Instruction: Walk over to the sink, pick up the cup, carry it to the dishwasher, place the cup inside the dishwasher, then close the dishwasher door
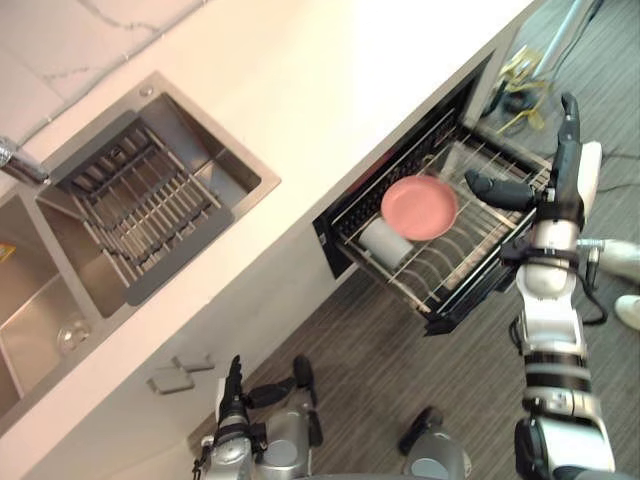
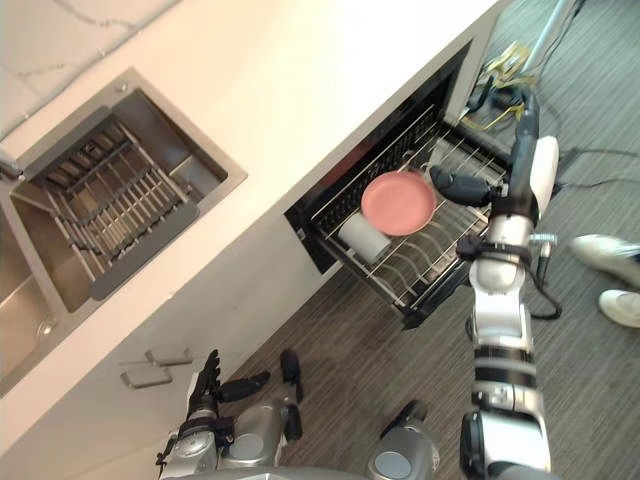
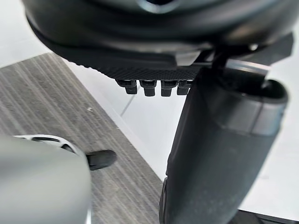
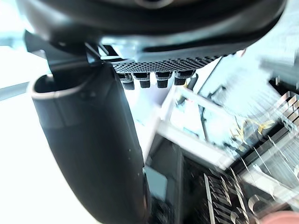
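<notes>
The dishwasher's wire rack point(image 1: 468, 285) is pulled out from under the counter. A pale cup point(image 1: 385, 243) lies on its side in the rack, beside a pink plate point(image 1: 420, 207). My right hand point(image 1: 566, 170) hovers over the rack's right end, apart from the cup. It is open, with fingers straight and the thumb point(image 4: 93, 149) spread toward the plate, holding nothing. Low down by the cabinet front is my left hand point(image 1: 235, 393), open and empty, its thumb point(image 3: 219, 154) over the grey floor.
A steel sink point(image 1: 245, 165) with a dark drying rack point(image 1: 140, 205) is set in the white counter at the left. A person's shoes point(image 2: 610, 255) stand on the floor right of the dishwasher. Cables and a stand point(image 1: 525, 75) lie beyond the rack.
</notes>
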Controlling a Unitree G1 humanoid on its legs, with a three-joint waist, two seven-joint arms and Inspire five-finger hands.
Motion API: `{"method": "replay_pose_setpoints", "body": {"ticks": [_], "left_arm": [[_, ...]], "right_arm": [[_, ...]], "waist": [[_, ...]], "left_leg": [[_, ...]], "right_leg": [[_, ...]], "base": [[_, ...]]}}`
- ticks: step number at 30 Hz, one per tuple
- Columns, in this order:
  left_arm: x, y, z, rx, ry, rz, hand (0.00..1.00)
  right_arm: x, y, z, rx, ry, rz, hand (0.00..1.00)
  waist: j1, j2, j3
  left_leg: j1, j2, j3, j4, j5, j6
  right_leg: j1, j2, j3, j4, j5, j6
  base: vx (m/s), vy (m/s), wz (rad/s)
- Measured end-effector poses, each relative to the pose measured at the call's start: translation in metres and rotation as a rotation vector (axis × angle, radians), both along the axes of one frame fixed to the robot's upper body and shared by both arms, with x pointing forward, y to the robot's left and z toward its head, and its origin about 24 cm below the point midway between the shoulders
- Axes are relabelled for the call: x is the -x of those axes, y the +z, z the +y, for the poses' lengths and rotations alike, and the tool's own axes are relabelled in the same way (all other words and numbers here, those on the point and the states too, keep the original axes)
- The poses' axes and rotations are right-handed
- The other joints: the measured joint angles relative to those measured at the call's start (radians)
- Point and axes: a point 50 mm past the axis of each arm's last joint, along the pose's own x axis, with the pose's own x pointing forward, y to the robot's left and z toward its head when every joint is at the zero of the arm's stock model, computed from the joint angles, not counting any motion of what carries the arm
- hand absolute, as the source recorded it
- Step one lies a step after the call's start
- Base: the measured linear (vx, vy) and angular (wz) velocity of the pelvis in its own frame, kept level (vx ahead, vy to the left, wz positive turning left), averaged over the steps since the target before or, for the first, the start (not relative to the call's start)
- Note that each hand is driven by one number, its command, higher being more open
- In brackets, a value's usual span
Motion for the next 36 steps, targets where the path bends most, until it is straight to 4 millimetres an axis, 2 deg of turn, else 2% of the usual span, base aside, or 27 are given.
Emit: {"method": "replay_pose_setpoints", "body": {"ticks": [3, 6, 11, 14, 18, 25, 36], "left_arm": [[0.011, -0.004, 0.003, -0.008, 0.020, 0.030, 1.00], [0.018, -0.006, 0.004, -0.023, 0.028, 0.049, 1.00], [0.032, -0.009, 0.010, -0.034, 0.086, 0.081, 1.00], [0.036, -0.010, 0.013, -0.040, 0.098, 0.090, 1.00], [0.038, -0.010, 0.013, -0.043, 0.099, 0.096, 1.00], [0.044, -0.012, 0.015, -0.047, 0.119, 0.115, 1.00], [0.050, -0.012, 0.022, -0.066, 0.172, 0.133, 1.00]], "right_arm": [[0.024, -0.014, -0.004, -0.081, 0.046, -0.010, 1.00], [0.039, -0.018, -0.011, -0.132, 0.067, -0.023, 1.00], [0.057, -0.012, -0.004, -0.176, 0.145, -0.096, 1.00], [0.067, -0.010, 0.001, -0.182, 0.156, -0.130, 1.00], [0.073, -0.008, 0.006, -0.188, 0.160, -0.159, 1.00], [0.082, -0.021, 0.008, -0.228, 0.139, -0.122, 1.00], [0.079, -0.023, 0.015, -0.244, 0.157, -0.123, 1.00]], "waist": [[-0.023, -0.016, -0.042], [-0.033, -0.023, -0.072], [-0.054, -0.034, -0.122], [-0.054, -0.045, -0.144], [-0.057, -0.047, -0.152], [-0.066, -0.051, -0.172], [-0.071, -0.066, -0.186]], "left_leg": [[0.025, 0.009, 0.006, 0.000, -0.012, -0.007], [0.042, 0.016, 0.002, 0.000, -0.015, -0.010], [0.045, 0.013, -0.030, 0.000, -0.014, -0.009], [0.053, 0.011, -0.041, 0.000, -0.012, -0.007], [0.060, 0.011, -0.044, -0.001, -0.011, -0.005], [0.062, 0.015, -0.040, -0.001, -0.007, -0.004], [0.069, 0.022, -0.035, -0.001, -0.006, -0.003]], "right_leg": [[0.028, 0.015, 0.000, -0.020, 0.000, 0.000], [0.056, 0.028, -0.009, -0.035, 0.001, 0.001], [0.089, 0.032, -0.043, -0.043, 0.001, 0.002], [0.108, 0.032, -0.053, -0.045, 0.001, 0.002], [0.119, 0.033, -0.057, -0.045, 0.002, 0.002], [0.120, 0.042, -0.053, -0.057, 0.016, -0.006], [0.124, 0.052, -0.048, -0.077, 0.030, -0.015]], "base": [[0.03, -0.045, -0.10], [0.02, -0.039, 0.02], [0.01, -0.017, 0.16], [-0.02, 0.000, 0.13], [-0.06, 0.006, 0.04], [-0.05, -0.002, -0.02], [-0.03, -0.004, -0.02]]}}
